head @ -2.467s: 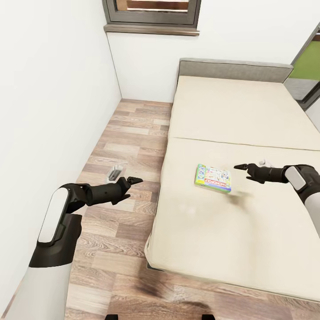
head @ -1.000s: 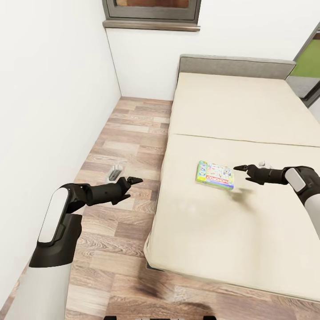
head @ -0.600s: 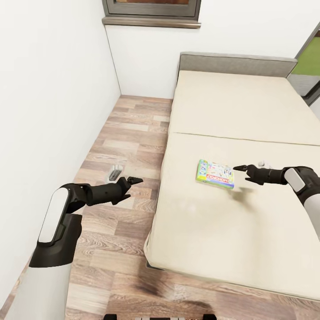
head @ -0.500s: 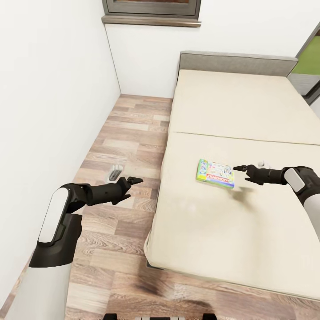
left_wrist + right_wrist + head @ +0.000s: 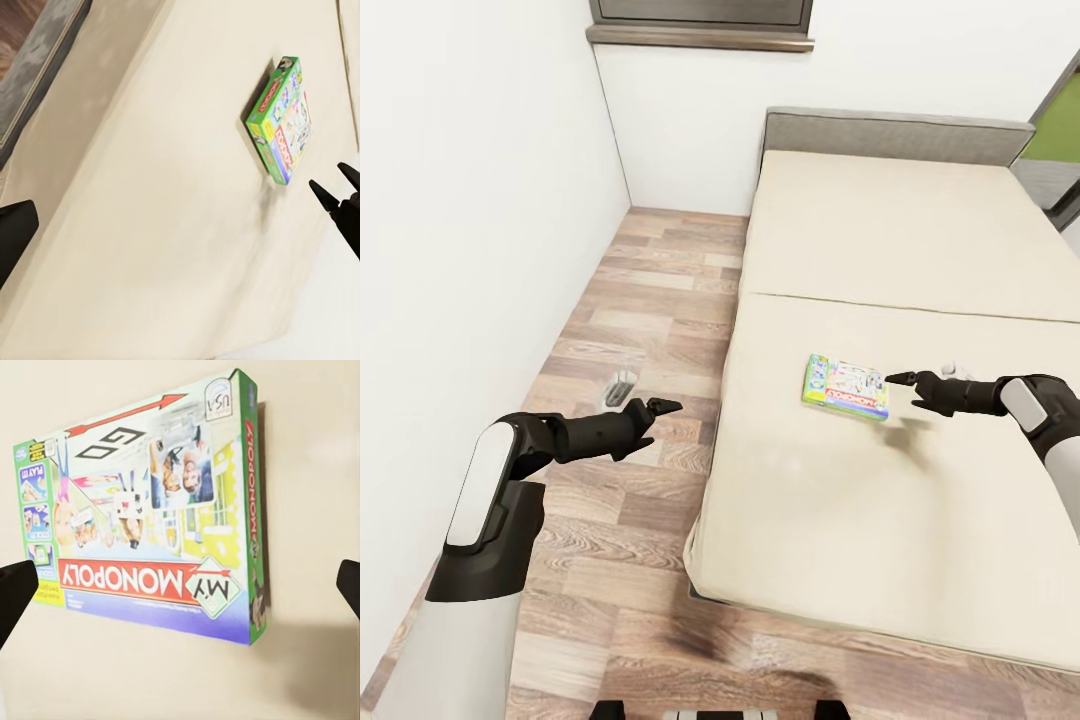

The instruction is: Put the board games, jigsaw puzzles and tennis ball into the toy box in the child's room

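Monopoly box (image 5: 845, 386) lay flat on the bed (image 5: 920, 250) at frame centre-right. Right gripper (image 5: 905, 380) hovered just beside it, fingers spread. Left gripper (image 5: 660, 408), lower left over the floor (image 5: 650, 290), also spread.

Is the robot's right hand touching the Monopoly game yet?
Apart. In the head view, bare bed cover shows between the open right gripper and the Monopoly box, which lies flat.

window sill (image 5: 698, 37)
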Controlling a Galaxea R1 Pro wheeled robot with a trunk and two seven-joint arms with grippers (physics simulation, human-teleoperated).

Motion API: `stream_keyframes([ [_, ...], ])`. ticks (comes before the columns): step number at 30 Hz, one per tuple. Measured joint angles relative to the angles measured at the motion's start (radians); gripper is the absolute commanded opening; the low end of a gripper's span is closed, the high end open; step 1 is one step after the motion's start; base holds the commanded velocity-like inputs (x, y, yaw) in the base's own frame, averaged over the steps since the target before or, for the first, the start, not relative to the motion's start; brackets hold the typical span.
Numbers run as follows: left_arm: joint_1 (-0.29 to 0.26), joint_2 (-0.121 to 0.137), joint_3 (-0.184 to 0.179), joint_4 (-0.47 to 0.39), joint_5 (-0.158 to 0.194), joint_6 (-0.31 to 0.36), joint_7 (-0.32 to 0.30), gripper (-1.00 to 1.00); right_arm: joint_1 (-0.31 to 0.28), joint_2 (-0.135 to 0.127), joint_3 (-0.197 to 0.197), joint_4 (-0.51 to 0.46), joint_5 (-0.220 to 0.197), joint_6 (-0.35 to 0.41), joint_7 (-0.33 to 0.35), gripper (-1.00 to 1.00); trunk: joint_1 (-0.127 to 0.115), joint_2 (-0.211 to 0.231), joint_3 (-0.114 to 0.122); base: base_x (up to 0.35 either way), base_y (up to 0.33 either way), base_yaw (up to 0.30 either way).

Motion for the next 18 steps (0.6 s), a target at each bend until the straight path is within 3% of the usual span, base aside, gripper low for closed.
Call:
stream_keyframes([
  [18, 0.0, 0.0, -0.002, 0.0, 0.0, 0.0, 0.0, 1.0, 0.0, -0.001, 0.0, -0.002, -0.001, 0.001, -0.001, 1.0, 0.0, 0.0, -0.002, 0.0, 0.0, 0.001],
])
